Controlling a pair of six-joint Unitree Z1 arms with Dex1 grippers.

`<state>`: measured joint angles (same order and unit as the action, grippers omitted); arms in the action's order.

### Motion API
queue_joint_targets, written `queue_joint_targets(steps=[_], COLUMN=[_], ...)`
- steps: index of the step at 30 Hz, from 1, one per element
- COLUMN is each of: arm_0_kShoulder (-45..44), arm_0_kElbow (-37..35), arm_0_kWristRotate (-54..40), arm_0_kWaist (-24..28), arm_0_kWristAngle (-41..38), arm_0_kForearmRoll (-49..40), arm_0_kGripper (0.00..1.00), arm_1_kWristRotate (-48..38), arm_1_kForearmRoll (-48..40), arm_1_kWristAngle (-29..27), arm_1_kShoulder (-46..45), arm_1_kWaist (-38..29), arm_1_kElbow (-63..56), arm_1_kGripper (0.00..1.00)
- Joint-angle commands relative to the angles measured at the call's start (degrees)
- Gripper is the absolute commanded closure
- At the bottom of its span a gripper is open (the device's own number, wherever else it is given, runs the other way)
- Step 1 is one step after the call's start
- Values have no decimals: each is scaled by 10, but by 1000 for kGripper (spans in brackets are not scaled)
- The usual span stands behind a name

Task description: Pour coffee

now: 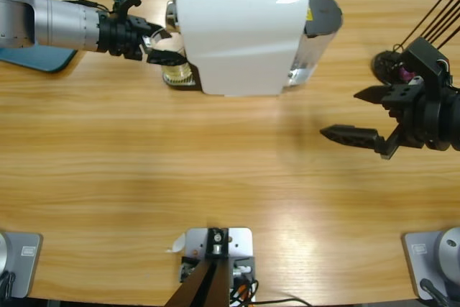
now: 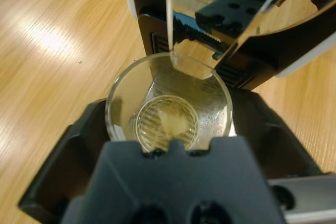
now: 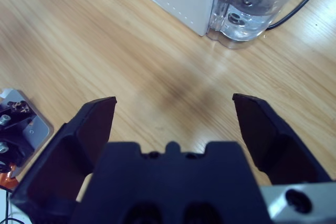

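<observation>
Left gripper (image 1: 159,49) came in from the far left of the table (image 1: 215,163) and was clenched around a clear glass cup (image 2: 168,109), jaws on either side of it. Cup sat on the black drip tray (image 1: 188,83) at the left end of the white coffee machine (image 1: 241,30), under its chrome spout (image 2: 223,19). The coffee (image 2: 167,124) was a shallow pale yellowish layer at the bottom of the cup, tray grille showing through it.

Right gripper (image 1: 370,116) hung over bare wood at the right side, well apart from the machine, jaws spread wide and holding nothing. Right wrist view showed the machine's white corner and its clear water tank (image 3: 247,9) on the far side, with a black cable (image 3: 304,1) beside the tank.
</observation>
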<state>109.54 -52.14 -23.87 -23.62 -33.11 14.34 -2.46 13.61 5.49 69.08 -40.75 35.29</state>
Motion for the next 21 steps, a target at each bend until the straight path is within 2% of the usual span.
queue_joint_targets(steps=[1, 8, 16, 19, 21], arm_0_kShoulder=[28, 5, -89, -123, -144], arm_0_kElbow=[5, 26, 50, 55, 61], arm_0_kWristRotate=[-4, 0, 44, 81, 108], arm_0_kWaist=[-9, 0, 58, 101, 150], arm_0_kWristAngle=[-9, 14, 41, 41, 51], arm_0_kForearmRoll=[6, 5, 5, 5, 5], arm_0_kGripper=[1000, 1000, 1000, 1000, 1000], arm_1_kWristRotate=[3, 3, 3, 3, 3], arm_1_kForearmRoll=[4, 4, 3, 2, 2], arm_1_kWristAngle=[0, 0, 0, -1, -1], arm_1_kShoulder=[18, 17, 16, 17, 18], arm_1_kWaist=[-6, -6, -6, -6, -6], arm_1_kElbow=[-5, -5, -5, -6, -6], arm_1_kGripper=[0, 0, 0, 0, 0])
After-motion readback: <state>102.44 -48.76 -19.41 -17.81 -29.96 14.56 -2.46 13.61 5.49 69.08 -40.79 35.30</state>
